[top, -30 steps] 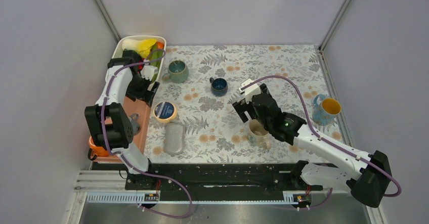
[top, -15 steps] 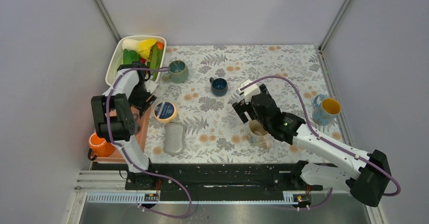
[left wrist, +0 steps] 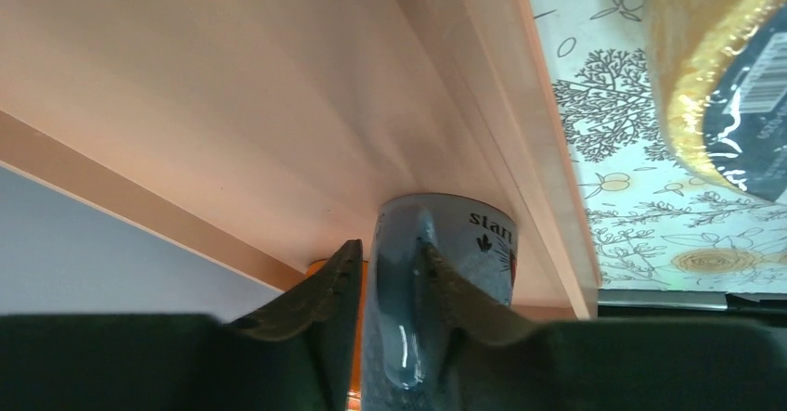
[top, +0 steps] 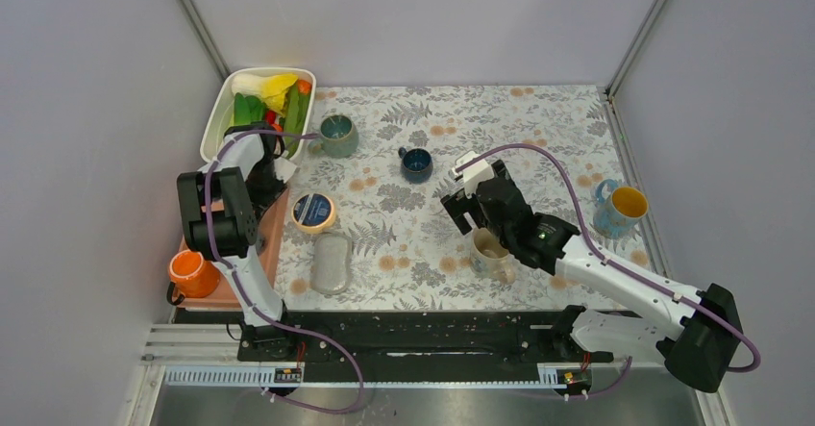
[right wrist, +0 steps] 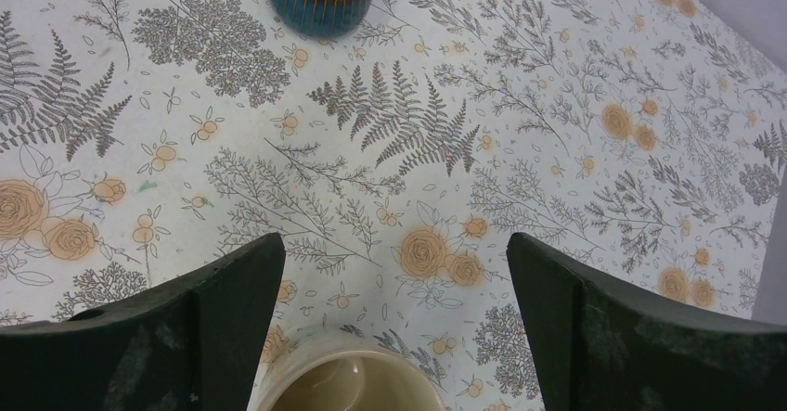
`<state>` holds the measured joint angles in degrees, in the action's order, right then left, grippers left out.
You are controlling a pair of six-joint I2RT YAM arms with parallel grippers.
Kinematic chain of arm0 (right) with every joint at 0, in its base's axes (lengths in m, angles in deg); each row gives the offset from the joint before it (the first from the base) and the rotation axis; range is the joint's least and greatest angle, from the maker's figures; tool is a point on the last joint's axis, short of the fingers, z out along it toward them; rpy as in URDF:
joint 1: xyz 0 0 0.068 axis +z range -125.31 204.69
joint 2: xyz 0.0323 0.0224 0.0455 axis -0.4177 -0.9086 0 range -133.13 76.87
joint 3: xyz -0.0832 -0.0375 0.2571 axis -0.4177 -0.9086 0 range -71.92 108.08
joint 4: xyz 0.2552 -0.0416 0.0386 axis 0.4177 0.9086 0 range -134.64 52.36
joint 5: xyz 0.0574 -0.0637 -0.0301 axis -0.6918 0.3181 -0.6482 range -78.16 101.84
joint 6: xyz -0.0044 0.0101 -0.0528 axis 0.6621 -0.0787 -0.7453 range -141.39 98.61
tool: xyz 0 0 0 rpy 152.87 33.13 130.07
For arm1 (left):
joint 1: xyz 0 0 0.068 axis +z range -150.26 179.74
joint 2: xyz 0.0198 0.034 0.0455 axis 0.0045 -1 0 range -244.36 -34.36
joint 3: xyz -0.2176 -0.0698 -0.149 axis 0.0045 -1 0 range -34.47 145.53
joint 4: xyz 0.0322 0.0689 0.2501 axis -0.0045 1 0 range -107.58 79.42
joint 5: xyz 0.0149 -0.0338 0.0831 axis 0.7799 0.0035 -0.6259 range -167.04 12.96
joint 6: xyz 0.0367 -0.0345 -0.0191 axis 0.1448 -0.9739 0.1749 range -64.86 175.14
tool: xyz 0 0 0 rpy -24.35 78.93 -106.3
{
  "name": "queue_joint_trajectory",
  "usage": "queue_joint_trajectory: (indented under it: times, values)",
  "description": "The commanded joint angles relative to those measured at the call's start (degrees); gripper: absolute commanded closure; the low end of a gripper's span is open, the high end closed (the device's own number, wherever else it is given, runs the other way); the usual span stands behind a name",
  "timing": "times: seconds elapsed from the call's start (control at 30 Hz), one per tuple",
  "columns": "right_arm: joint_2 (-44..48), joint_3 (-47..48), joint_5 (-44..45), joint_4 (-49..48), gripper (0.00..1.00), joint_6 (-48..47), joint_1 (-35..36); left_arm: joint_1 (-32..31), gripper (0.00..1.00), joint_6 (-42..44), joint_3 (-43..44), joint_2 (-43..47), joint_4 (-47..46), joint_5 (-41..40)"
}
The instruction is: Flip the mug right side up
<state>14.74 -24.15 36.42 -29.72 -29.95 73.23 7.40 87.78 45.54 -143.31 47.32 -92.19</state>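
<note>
At about 8 o'clock of the table an orange mug (top: 192, 274) stands on the near end of a pink tray (top: 271, 243). The tray lies along the 9 o'clock edge. The left arm is folded over this tray. In the left wrist view the left gripper (left wrist: 390, 253) has its two fingers pressed on the handle (left wrist: 399, 337) of the grey-blue mug (left wrist: 469, 244), one finger on each side. The mug touches the tray floor close to the tray's rim, and I cannot tell which end is up.

At 10 o'clock is a white bin (top: 216, 118) with vegetables, and a green mug (top: 338, 136) is just beside it at 11 o'clock. A yellow round roll (top: 313, 212) lies next to the tray. A dark blue cup (top: 416, 162) stands near the middle.

The right gripper (right wrist: 394, 244) hangs with fingers spread wide, holding nothing, over a beige mug (right wrist: 348, 383) at 5 o'clock. A yellow-lined mug (top: 620, 210) stands at 3 o'clock.
</note>
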Motion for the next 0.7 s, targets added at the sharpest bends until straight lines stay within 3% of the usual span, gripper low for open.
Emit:
queue_joint_trajectory:
  times: [0.0,0.07,0.37,0.67]
  values:
    - [-0.78,1.01,1.74,-0.73,0.01,-0.36,-0.18,0.07,0.81,-0.31,1.12,0.23,1.6,0.21]
    - [-0.9,1.08,1.81,-0.76,0.01,-0.36,-0.2,0.07,1.0,-0.37,1.64,1.19,1.71,1.55]
    - [0.64,3.63,-2.0,-0.52,0.0,0.0,-0.23,0.36,1.0,-2.32,5.66,9.89,-0.41,11.31]
    - [-2.59,10.12,-27.92,-4.75,0.01,12.2,-0.19,1.87,1.0,-6.73,6.57,19.97,-3.43,28.6]
